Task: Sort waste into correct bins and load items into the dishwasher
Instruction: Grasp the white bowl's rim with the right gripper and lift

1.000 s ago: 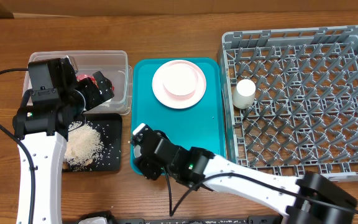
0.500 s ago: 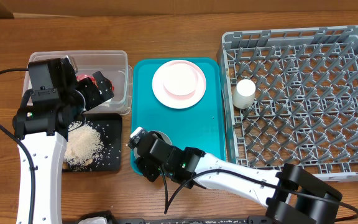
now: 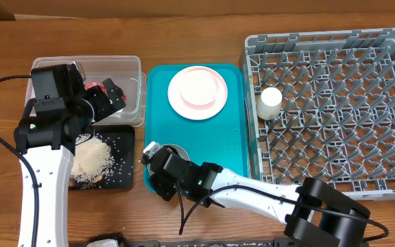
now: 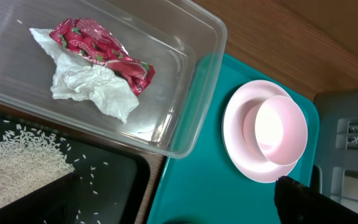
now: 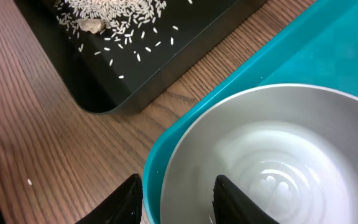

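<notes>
Your right claw (image 5: 179,202) is parted and straddles the bowl (image 5: 272,155) rim, one finger inside, one outside. The rack (image 3: 334,103) on your right holds the cup (image 3: 269,103) by its left wall. On the teal tray (image 3: 204,140) the middle is bare, the plate (image 3: 197,92) sits at the far end, and the bowl is tight in the near-left corner. A strip of wood table (image 5: 36,124) separates it from the black tray (image 3: 123,147) of rice (image 3: 91,161). Your left claw (image 4: 173,199), spread wide, hangs over the clear tub (image 4: 194,87) holding the napkin (image 4: 86,90) and wrapper (image 4: 101,50).

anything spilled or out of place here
Very little. The rice grains spread loosely beyond their pile, but all lie inside the black tray. One white speck, possibly a stray grain, lies on the bare wooden table beside that tray. Nothing else looks askew or damaged.
</notes>
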Action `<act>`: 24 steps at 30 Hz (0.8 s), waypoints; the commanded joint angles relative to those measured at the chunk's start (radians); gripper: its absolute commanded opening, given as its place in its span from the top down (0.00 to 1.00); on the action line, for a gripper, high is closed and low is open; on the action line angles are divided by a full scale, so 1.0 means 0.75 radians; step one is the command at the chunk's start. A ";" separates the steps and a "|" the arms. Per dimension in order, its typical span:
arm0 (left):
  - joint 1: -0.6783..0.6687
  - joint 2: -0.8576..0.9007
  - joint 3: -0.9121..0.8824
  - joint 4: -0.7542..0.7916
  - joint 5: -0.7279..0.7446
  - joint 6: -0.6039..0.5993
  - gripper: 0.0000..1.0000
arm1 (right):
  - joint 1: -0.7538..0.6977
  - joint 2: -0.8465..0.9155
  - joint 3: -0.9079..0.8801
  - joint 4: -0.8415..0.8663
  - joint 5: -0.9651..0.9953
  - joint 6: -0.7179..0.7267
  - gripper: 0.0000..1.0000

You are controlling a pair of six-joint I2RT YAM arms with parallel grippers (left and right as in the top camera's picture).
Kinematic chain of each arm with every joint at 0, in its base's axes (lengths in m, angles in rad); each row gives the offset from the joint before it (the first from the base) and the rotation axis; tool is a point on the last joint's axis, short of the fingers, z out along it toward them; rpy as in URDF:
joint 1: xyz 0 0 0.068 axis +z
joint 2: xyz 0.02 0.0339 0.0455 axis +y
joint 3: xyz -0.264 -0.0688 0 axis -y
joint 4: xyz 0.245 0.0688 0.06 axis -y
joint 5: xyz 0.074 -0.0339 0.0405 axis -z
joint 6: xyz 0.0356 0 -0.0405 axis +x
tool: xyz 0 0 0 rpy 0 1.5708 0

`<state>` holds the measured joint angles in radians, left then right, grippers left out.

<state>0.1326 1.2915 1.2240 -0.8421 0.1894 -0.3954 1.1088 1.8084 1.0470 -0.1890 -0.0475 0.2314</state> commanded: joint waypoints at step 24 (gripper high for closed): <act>-0.002 -0.012 0.010 0.002 -0.018 0.014 0.00 | 0.000 0.047 0.008 -0.004 -0.002 -0.002 0.80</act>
<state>0.1326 1.2915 1.2240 -0.8421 0.1894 -0.3958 1.1088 1.8282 1.0470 -0.1955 -0.0486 0.2314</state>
